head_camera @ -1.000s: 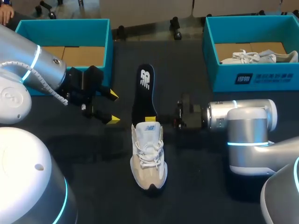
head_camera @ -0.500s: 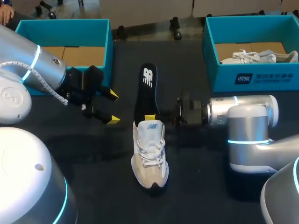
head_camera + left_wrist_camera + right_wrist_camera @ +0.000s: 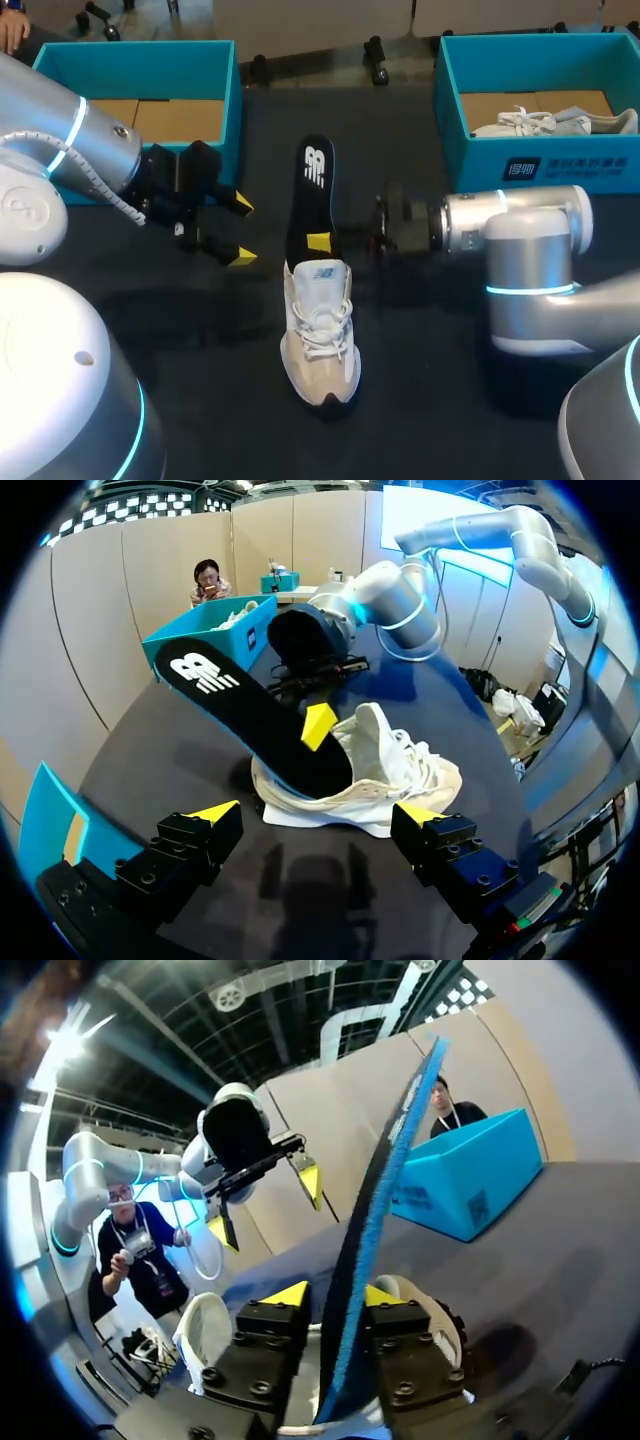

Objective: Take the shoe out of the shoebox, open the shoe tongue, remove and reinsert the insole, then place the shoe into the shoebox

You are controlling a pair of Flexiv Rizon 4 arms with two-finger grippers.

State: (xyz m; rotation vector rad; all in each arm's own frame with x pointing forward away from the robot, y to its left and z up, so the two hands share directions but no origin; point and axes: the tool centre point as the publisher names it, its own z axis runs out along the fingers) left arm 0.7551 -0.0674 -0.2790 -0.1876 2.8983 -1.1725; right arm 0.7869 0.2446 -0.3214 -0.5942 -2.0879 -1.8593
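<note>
Your left arm (image 3: 70, 140) and right arm (image 3: 530, 270) are rounded silver shells with cyan light rings; a ribbed white cable (image 3: 100, 190) hugs the left. Your left end effector (image 3: 317, 811) and right end effector (image 3: 335, 1295) are black, screw-studded blocks tipped yellow.

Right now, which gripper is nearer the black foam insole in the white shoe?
Right. The right gripper is shut on the black insole; the left gripper hangs open, apart from it.

Table (image 3: 430, 400) seen from above and behind, shoe (image 3: 320, 330) at frame centre, shared closely by both opposing wrist views
</note>
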